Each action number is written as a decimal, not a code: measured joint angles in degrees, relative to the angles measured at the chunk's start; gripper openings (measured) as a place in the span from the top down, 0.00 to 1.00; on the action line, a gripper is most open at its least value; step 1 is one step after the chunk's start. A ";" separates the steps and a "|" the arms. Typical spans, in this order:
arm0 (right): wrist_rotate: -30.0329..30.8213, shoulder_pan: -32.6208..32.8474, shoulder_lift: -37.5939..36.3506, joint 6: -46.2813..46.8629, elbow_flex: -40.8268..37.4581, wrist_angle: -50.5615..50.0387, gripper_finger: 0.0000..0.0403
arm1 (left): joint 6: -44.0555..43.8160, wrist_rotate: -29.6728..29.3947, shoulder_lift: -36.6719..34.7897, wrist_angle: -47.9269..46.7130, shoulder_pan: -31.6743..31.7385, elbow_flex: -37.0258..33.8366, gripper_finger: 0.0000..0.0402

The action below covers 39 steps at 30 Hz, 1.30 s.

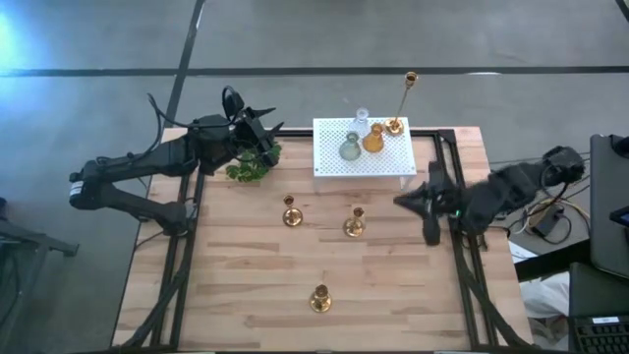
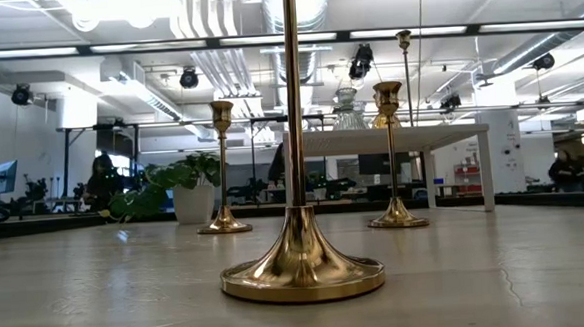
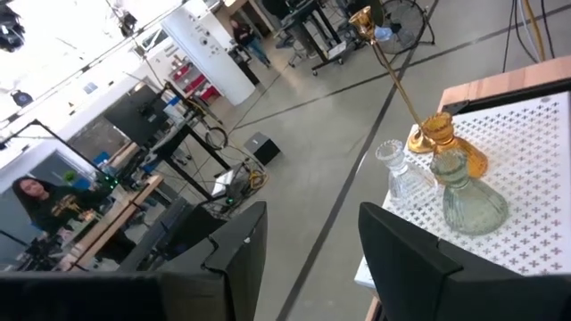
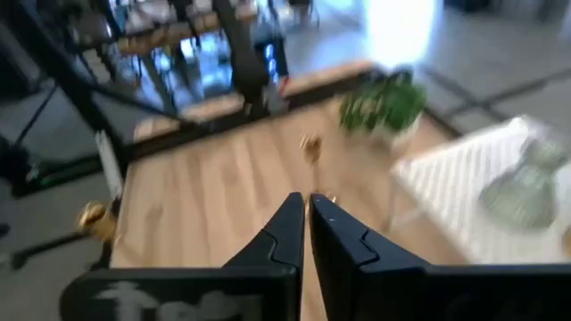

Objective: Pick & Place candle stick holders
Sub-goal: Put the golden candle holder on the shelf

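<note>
Seen from above, three gold candlesticks [image 1: 291, 212] stand apart on the wooden table [image 1: 236, 285], while a fourth tall one [image 1: 396, 124] and three small glass holders [image 1: 351, 148] sit on the white stand [image 1: 388, 159] at the back. The left gripper [image 1: 263, 138] hovers released above the plant [image 1: 252, 166]. The right gripper [image 1: 405, 200], fingers clenched on nothing, hangs just beside the stand's right end.

The wooden tabletop [image 1: 236, 285] carries a white perforated stand [image 1: 393, 157], between the two arms' jaws. A green leafy plant [image 1: 251, 167] sits just below the left jaws. Three gold candlesticks stand apart on the bare wood: one [image 1: 291, 212], another [image 1: 355, 222] near the right jaws, a third [image 1: 320, 298] well away.
</note>
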 joint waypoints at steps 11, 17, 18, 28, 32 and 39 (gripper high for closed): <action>1.33 11.28 11.23 18.15 -2.19 -3.78 0.98 | -4.01 0.35 0.02 -0.48 -0.02 0.00 0.54; -0.17 13.86 17.67 18.55 -2.41 -3.74 0.98 | -4.47 0.68 0.02 -0.46 -0.02 0.00 0.54; -0.75 14.05 18.85 18.57 -2.41 -3.70 0.98 | -4.90 0.93 0.02 -0.43 -0.02 0.00 0.54; -6.23 14.05 30.77 18.59 -2.45 3.92 0.98 | -14.27 2.38 0.07 0.93 -0.07 0.00 0.54; -7.40 14.03 34.61 18.58 -2.47 10.46 0.96 | -17.46 2.38 0.11 1.01 -0.07 0.00 0.54; -6.30 14.01 41.07 16.43 -2.45 25.43 0.80 | -21.01 2.38 0.34 1.03 -0.07 -0.02 0.54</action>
